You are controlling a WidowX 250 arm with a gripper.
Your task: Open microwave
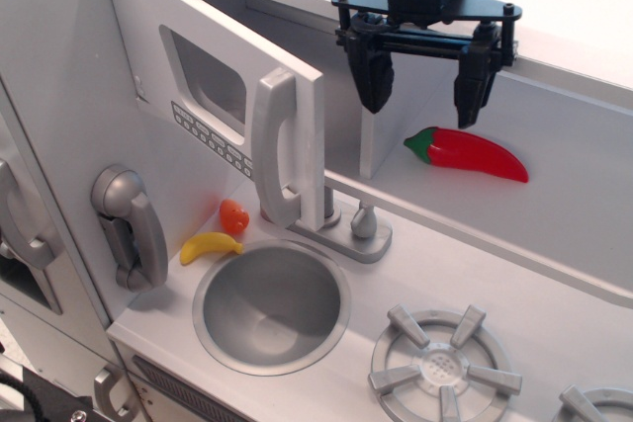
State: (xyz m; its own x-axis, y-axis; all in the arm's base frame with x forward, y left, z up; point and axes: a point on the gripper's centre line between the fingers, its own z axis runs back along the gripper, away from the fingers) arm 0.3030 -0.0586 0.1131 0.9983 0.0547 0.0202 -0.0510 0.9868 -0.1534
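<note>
The microwave door (213,96) stands swung open, hinged at the left wall, with its dark window, a row of small buttons (213,140) and a tall silver bar handle (276,145) at its free edge. The light-grey compartment behind it shows as an open gap. My gripper (423,91) is black, open and empty. It hangs to the right of the door's free edge, above the shelf, clear of the handle.
A red chili pepper (469,153) lies on the shelf right under the gripper. A silver phone handset (129,227) hangs on the left wall. A banana (208,246) and an orange toy (233,215) lie by the sink (270,305). A faucet (361,224) and a burner (442,366) sit on the counter.
</note>
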